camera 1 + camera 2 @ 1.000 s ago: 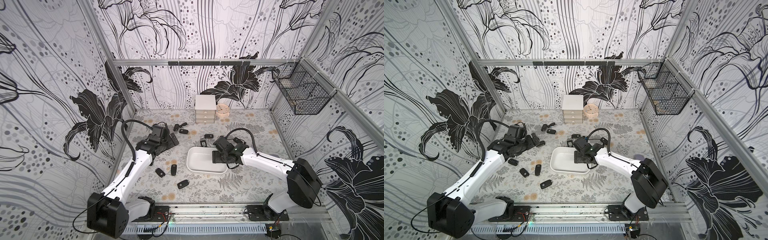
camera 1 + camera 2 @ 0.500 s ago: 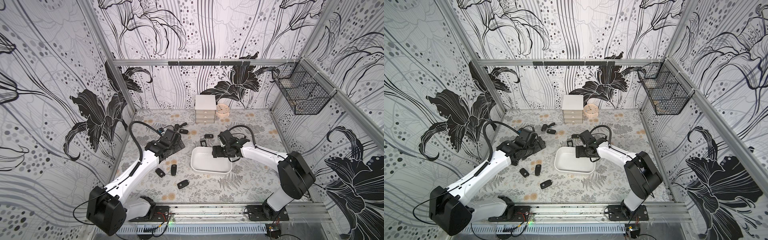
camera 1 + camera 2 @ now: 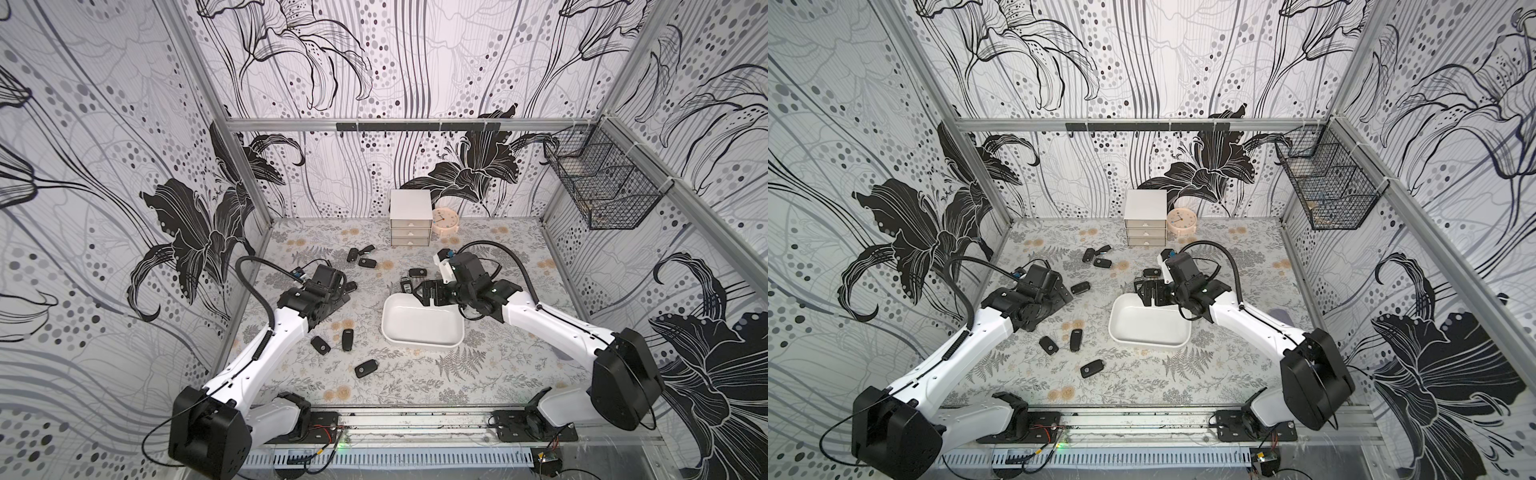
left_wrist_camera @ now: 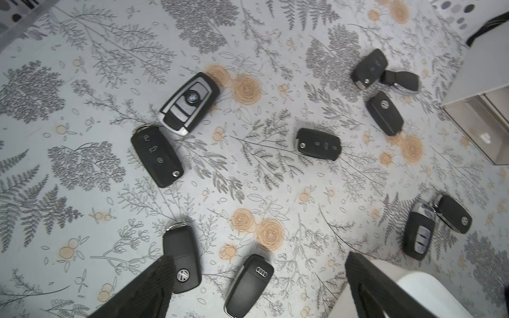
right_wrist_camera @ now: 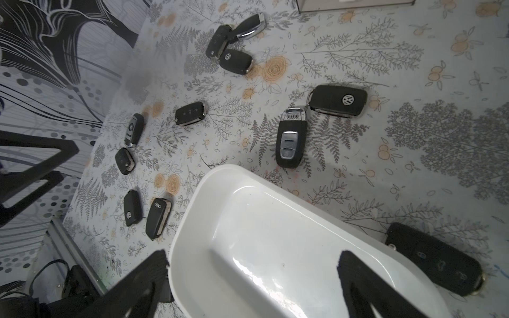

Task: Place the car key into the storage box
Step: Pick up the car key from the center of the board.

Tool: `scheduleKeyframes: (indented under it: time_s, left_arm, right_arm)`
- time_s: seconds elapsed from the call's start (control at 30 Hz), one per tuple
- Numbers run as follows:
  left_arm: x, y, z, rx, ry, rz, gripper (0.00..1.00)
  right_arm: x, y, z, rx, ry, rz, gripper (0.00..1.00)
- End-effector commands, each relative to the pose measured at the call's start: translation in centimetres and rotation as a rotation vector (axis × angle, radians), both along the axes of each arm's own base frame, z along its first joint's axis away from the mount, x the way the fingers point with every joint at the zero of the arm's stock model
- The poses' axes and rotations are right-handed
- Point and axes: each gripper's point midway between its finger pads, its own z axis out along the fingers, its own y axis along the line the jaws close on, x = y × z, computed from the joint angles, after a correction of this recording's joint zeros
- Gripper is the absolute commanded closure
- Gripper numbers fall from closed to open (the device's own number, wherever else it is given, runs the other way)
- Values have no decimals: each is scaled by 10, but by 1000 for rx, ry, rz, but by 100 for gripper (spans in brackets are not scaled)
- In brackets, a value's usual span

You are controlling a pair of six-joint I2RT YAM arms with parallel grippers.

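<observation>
The left pincer (image 4: 257, 257) has drifted a little inward over the counter (image 3: 490, 374) during the past second. It hangs wide open as before and holds nothing. In the left wrist view an Audi-badged key (image 4: 249, 286) shows between its fingers, with a VW-badged key (image 4: 181, 264) beside it. In a top view these two lie on the 9 o'clock side of the storage box (image 3: 419, 328), and the pincer touches neither.

The storage box has slid slightly toward 3 o'clock since a second ago and has stood still for the last half second. It is empty: the right wrist view shows only its bare white floor.

The right pincer (image 5: 253, 253) has changed most. It has spread from part-closed to fully open and grips nothing. It hangs at the box's 12 o'clock rim, one finger outside the wall and the other over the inside. My reading is that it shifted the box by its rim and then let go.

Nothing is stored yet, and every car key (image 3: 365, 368) lies on the counter. Nearest the right pincer are a silver-faced Audi key (image 5: 290, 143) and a VW key (image 5: 338, 100), just beside each other past the rim at 12 o'clock. Positioning the box looks finished, and a first pick seems to come next.
</observation>
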Motion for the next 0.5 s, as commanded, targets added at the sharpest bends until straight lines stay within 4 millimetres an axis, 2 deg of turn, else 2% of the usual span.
scheduleKeyframes:
  time_s: [0.0,0.13,0.3,0.47]
  left_arm:
    - [-3,1,-9,-28,13,-5,1]
    - [-7,-8,-23,-66,43,-38,0]
    - [-14,-21,-50,-113,107,-107,7]
    - [-38,-5,-67,-47,225,-34,13]
  right_arm:
    - [-6,5,6,56,-8,9,0]
    - [-11,13,8,33,-18,49,0]
    - [-17,23,11,-50,-37,123,0]
    - [-21,29,8,-17,-16,136,0]
